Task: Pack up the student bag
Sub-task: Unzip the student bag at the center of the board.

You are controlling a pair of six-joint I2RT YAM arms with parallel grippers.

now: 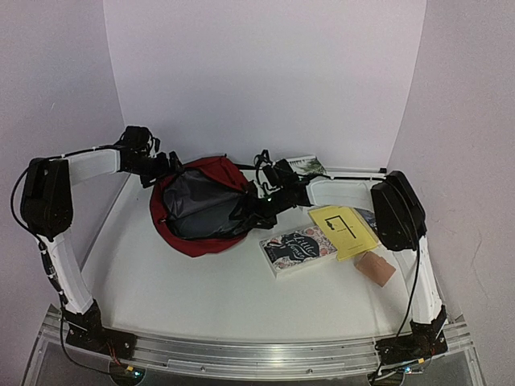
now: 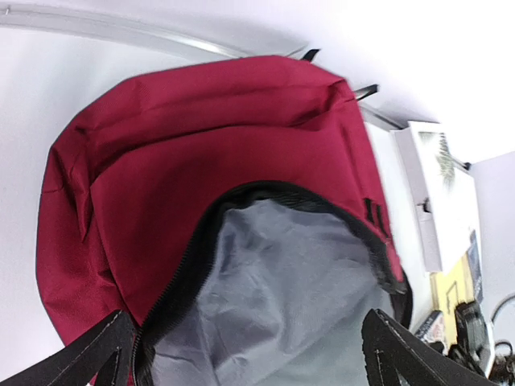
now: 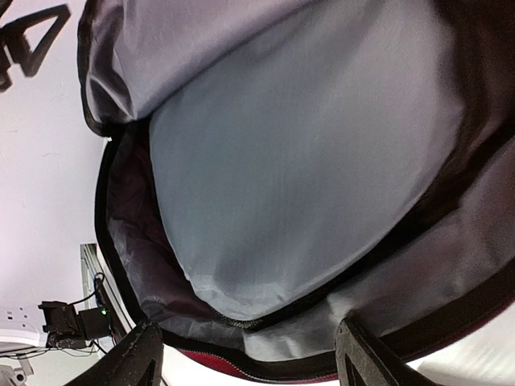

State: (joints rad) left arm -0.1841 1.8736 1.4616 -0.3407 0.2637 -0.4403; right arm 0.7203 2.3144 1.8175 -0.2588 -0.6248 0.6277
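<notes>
the student bag (image 1: 193,241) lies open-mouthed on the left middle of the table (image 1: 241,305), its grey lining turned up. the left gripper (image 2: 248,322) hangs over the bag's far-left edge with its fingers spread wide and nothing between them but air above the zip. the right gripper (image 3: 248,324) is at the bag's right edge, its fingers also spread. the rim runs across the gap between them and is not visibly pinched.

with neither gripper clamping the soft fabric, the mouth could slump shut. a finger inside the rim might also snag the lining or zip and drag the bag sideways. the patterned book (image 1: 296,248), yellow booklet (image 1: 342,229) and tan block (image 1: 376,268) lie to the bag's right. fetching one would likely leave the opening unsupported.

only the top view shows all those items and both arms' reach. the left wrist view shows the red outer flap, the curve of the zip and the side of a white book (image 2: 434,193) beyond the bag. the right wrist view looks deep into the pocket, where no book shows in the part visible.
</notes>
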